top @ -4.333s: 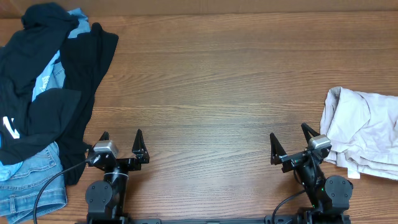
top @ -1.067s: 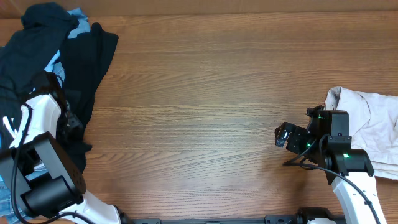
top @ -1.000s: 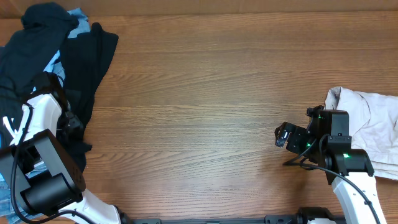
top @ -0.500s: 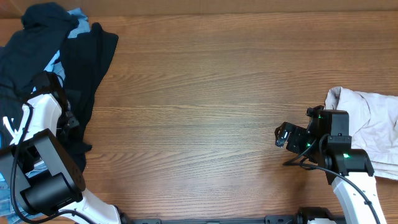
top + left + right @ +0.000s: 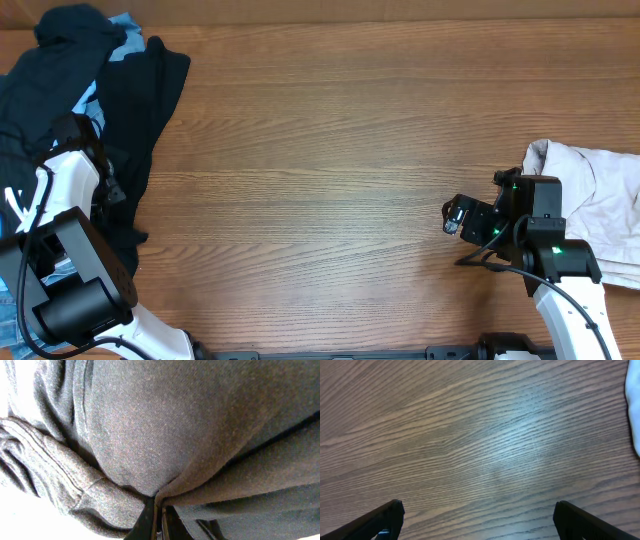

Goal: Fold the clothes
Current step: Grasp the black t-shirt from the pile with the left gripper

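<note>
A heap of dark clothes (image 5: 120, 100) lies at the table's far left, with a light blue garment (image 5: 85, 108) showing through it. My left gripper (image 5: 108, 188) sits on the heap's right edge. In the left wrist view it (image 5: 159, 519) is shut on a fold of dark grey fabric (image 5: 150, 435), which fills the frame. My right gripper (image 5: 458, 218) hovers over bare wood, open, and its two fingertips (image 5: 385, 515) stand far apart with nothing between them. A pale beige garment (image 5: 590, 210) lies crumpled just right of it.
Blue jeans (image 5: 8, 310) peek out at the lower left under the dark heap. The beige garment's edge (image 5: 634, 405) shows at the right of the right wrist view. The wooden table (image 5: 330, 150) spans the space between the two piles.
My left gripper has closed from open onto the dark fabric at the heap's edge. Both arms left their rest poses at the front earlier; the right one has since held still.
</note>
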You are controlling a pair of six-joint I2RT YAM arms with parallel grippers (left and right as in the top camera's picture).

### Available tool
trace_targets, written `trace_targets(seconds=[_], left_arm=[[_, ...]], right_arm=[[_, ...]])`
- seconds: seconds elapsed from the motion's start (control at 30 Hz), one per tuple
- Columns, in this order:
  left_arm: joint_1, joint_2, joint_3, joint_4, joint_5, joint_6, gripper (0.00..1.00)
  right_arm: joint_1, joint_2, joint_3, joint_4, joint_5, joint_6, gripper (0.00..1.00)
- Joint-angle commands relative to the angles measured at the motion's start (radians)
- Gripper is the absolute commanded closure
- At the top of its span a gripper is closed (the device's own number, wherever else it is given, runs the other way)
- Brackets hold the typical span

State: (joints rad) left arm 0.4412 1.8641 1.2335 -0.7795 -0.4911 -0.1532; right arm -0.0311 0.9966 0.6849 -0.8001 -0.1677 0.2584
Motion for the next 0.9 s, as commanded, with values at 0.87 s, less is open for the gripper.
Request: trace_targets(seconds=[0.87], left_arm=[[-1.143, -0.222, 0.435, -0.469, 0.639, -0.090, 0.96]], right_arm=[[0.005, -0.014, 0.135, 0.035, 0.037, 0.001, 0.00]])
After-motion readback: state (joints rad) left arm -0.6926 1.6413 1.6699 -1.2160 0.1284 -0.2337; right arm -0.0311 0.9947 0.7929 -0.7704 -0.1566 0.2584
